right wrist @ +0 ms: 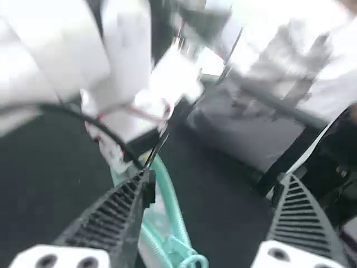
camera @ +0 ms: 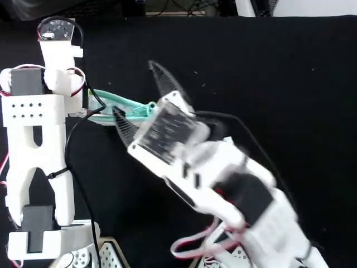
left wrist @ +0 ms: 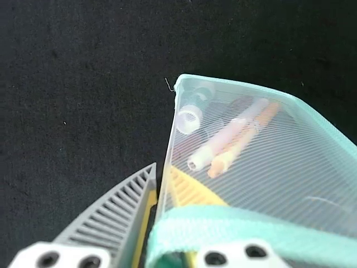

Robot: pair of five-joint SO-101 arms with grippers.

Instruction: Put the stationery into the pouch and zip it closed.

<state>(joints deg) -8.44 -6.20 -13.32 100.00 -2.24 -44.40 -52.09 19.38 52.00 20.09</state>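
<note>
Left gripper [left wrist: 162, 170] sits closest to its own wrist camera: a grey ribbed finger [left wrist: 114, 215] on one side, a yellow one showing through the plastic on the other. The two are pressed together on the end of the pouch [left wrist: 268, 184], pinching its edge.

Pouch: clear ribbed plastic with mint-green trim. Inside I see two pens [left wrist: 234, 139] lying side by side, one pale and one orange, their ends touching the wall. A small white ring [left wrist: 188, 118] lies just beside them near the corner (I can't make out what it is).

High view: the pouch [camera: 125, 106] is held above the black table [camera: 268, 67], left of the frame's centre. One end tucks under the left arm [camera: 36, 128], which runs up the left edge of the frame.

Right gripper [camera: 133, 86] comes in from the lower right and hovers over the pouch's other end. Its black fingers are spread wide, holding nothing.

From the right wrist view, the right gripper [right wrist: 217, 180] has one finger [right wrist: 111, 218] just beside the green zip edge [right wrist: 167, 223] and the other well apart from it. I cannot tell whether the zip is run shut.
</note>
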